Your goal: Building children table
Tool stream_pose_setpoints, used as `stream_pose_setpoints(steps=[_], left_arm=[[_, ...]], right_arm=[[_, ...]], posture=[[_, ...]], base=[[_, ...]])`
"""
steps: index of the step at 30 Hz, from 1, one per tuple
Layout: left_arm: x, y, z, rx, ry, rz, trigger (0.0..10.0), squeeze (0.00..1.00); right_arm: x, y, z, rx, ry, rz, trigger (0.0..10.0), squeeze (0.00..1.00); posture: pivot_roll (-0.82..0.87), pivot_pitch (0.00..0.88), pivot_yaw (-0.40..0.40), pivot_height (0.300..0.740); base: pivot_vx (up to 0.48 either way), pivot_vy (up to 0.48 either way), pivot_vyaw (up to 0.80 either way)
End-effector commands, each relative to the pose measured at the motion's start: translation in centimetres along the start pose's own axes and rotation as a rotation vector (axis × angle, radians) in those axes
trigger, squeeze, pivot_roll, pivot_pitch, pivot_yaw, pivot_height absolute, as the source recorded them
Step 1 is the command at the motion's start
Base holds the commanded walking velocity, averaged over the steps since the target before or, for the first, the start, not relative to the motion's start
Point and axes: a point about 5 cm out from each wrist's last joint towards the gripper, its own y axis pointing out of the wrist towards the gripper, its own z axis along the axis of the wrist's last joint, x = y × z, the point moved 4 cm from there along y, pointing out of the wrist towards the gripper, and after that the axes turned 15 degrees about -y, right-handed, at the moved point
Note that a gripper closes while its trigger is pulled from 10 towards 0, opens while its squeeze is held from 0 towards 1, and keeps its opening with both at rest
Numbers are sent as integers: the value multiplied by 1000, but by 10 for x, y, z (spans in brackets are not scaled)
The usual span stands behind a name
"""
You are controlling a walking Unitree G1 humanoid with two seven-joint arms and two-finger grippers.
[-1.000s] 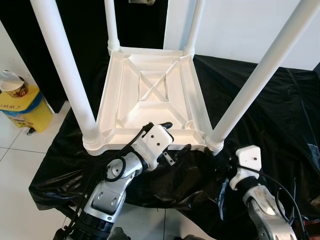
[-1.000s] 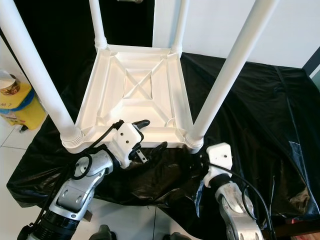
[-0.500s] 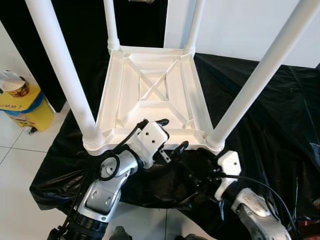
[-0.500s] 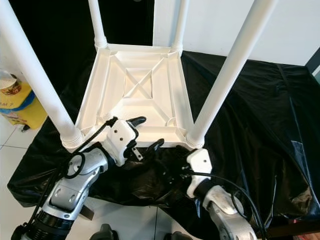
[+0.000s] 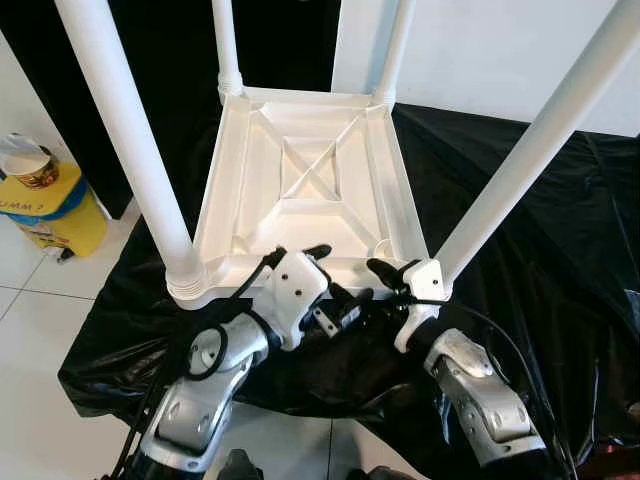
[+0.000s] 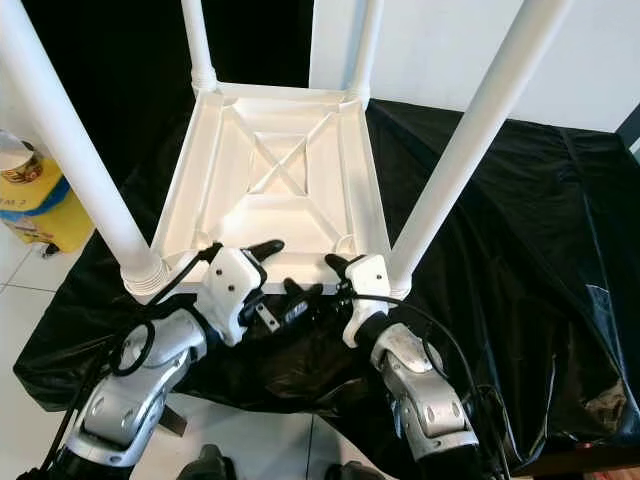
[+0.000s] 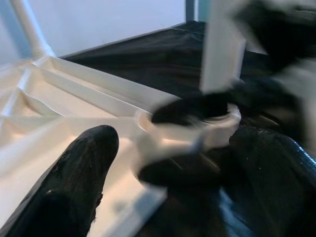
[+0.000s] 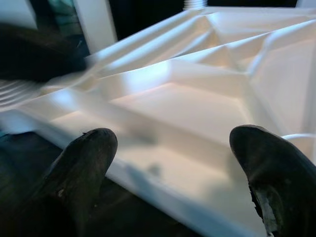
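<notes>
Nearest the camera, both silver arms reach fwd to the near rim of the upside-down white plastic children's table (image 5: 305, 190), which lies top-down on a black plastic sheet (image 5: 520, 220) w/ its 4 white tubular legs pointing up. Inverted like that, the leg sockets face up and the ribbed underside is open to work on; prob why it's set this way.

Left claw (image 5: 338, 272): wide open, nothing held, 1 finger (image 5: 316, 251) over the rim inside the frame, the other (image 5: 347, 305) outside and lower, so the rim edge sits betw them. Looks like it's straddling the edge ready to clamp or steady it.

Right claw (image 6: 318, 278): also open and empty, 1 finger (image 6: 335, 263) above the rim just beside the near-right leg (image 5: 520, 160) socket; right wrist view shows its 2 fingertips (image 8: 84, 163) spread w/ the white frame betw them. Judged: both claws moving above the near edge, maybe for seating that leg or lifting.

Near-left leg (image 5: 125, 150) stands in its collar at the other near corner; 2 far legs (image 5: 228, 45) at the back corners.

Containers: off to the left on the tiled floor, a yellow tub w/ a blue band (image 5: 55, 210), a small paper cup (image 5: 30, 168) on top; cup contents too small to tell
</notes>
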Motion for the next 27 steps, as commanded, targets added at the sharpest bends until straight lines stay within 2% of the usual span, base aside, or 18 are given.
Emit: stream_pose_setpoints(steps=[1, 2, 3, 4, 7, 9, 10, 12, 18, 20, 23, 25, 27], left_arm=[[11, -6, -7, -41, -32, -45, 10000, 0], [11, -13, -9, -56, -39, -40, 10000, 0], [11, -13, -9, -56, -39, -40, 10000, 0], [11, -20, -9, -65, -42, -36, 10000, 0], [11, -24, -9, -72, -45, -33, 10000, 0], [8, -35, -11, -96, -46, -17, 10000, 0], [8, -35, -11, -96, -46, -17, 10000, 0], [4, -45, -14, -131, -45, -6, 10000, 0], [0, -55, -16, -163, -39, 6, 10000, 0], [-8, -65, -17, -195, -30, 26, 10000, 0], [-14, -74, -18, -219, -19, 44, 10000, 0], [-14, -74, -18, -219, -19, 44, 10000, 0], [-23, -83, -18, -243, -11, 67, 10000, 0]], right_arm=[[16, 2, -2, -2, -16, -65, 10000, 0], [25, 4, -4, -9, -24, -97, 10000, 0], [25, 4, -4, -9, -24, -97, 10000, 0], [35, 4, -6, -20, -36, -128, 10000, 0], [42, 5, -7, -26, -44, -148, 10000, 0], [58, 3, -11, -45, -65, -190, 10000, 0], [58, 3, -11, -45, -65, -190, 10000, 0], [72, 1, -15, -65, -89, -219, 10000, 0], [83, 0, -16, -74, -107, -239, 10000, 0], [86, 1, -17, -71, -112, -249, 10000, 0], [88, 1, -18, -70, -116, -253, 10000, 0], [88, 1, -18, -70, -116, -253, 10000, 0], [92, 1, -20, -73, -122, -264, 10000, 0]], posture=[[191, 108, -115, 740], [196, 111, -117, 740], [196, 111, -117, 740], [200, 110, -119, 740], [200, 110, -119, 740], [206, 110, -126, 740], [206, 110, -126, 740], [211, 108, -130, 740], [211, 102, -132, 740], [212, 96, -134, 740], [213, 93, -135, 740], [213, 93, -135, 740], [214, 88, -134, 740]], base=[[0, 0, 0], [0, 0, 0], [0, 0, 0], [0, 0, 0], [0, 0, 0], [0, 0, 0], [0, 0, 0], [0, 0, 0], [0, 0, 0], [0, 0, 0], [0, 0, 0], [0, 0, 0], [0, 0, 0]])
